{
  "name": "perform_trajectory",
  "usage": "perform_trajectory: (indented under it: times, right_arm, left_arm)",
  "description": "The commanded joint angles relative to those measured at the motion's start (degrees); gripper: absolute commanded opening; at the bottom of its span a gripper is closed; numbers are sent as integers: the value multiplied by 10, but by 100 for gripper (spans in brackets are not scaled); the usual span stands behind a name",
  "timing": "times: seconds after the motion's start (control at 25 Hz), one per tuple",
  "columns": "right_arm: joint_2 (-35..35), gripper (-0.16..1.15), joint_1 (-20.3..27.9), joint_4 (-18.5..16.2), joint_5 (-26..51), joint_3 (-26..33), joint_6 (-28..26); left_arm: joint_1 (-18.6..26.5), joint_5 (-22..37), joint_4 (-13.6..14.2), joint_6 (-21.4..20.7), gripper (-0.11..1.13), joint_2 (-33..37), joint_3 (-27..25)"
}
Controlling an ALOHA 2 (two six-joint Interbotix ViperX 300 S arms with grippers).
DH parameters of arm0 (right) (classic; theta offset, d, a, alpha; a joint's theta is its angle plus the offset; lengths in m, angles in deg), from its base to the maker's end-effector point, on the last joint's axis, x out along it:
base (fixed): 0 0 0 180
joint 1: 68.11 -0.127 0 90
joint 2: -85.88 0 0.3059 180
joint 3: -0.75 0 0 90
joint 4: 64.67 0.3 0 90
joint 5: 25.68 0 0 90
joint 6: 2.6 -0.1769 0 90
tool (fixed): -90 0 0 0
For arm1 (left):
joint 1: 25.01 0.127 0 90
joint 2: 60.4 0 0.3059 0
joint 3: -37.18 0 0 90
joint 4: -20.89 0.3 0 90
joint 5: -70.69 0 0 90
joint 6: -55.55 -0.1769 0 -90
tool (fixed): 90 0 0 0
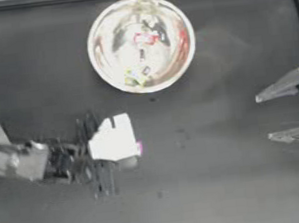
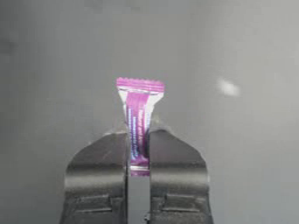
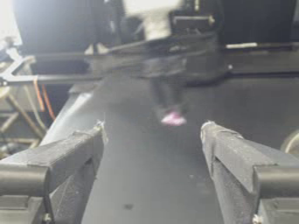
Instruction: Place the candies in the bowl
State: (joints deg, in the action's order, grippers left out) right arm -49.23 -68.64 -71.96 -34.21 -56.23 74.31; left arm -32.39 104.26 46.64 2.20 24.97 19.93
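Left gripper (image 2: 138,151) clamped on the purple-pink candy (image 2: 139,118). The two jaws meet on the lower half of the packet, so that its crimped upper end stands clear beyond the fingertips; a grip this far down the wrapper probably leaves the free end able to drop away cleanly once the jaws part. In the top view the same gripper (image 1: 126,148) sits over the table (image 1: 35,85), with only a sliver of the pink wrapper showing at its tip. The bowl (image 1: 100,63) lies ahead and to one side of the gripper, apart from it, and bright flecks inside suggest that several candies already lie there. The carry across to the rim is judged to be the step in hand.

Right gripper (image 1: 273,115) parked at the table's right edge, well apart from the left gripper and from the bowl. Its jaws stand wide apart and hold nothing, as its own wrist view confirms (image 3: 154,144); that view looks across the table to the pink candy (image 3: 173,118) in the distant left gripper.
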Motion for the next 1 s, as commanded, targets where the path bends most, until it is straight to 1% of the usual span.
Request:
perform_trajectory:
  times: [0.04,0.2,0.32,0.56,0.76,0.88,1.0]
  right_arm:
    - [6,96,-1,3,-4,5,0]
    - [7,96,4,7,-5,5,0]
    - [7,96,9,9,-5,5,0]
    - [8,96,16,9,-4,6,0]
    - [7,96,22,11,-5,4,0]
    - [7,96,25,12,-6,4,0]
    - [7,96,26,16,-11,2,0]
  left_arm:
    - [47,-33,6,-28,26,58,-5]
    - [106,-63,6,-65,26,76,-11]
    - [152,-86,6,-93,26,73,-12]
    - [241,-156,5,-151,25,58,-15]
    - [294,-204,6,-171,24,24,-7]
    - [316,-232,5,-184,24,-11,4]
    - [336,-258,5,-186,24,-46,19]
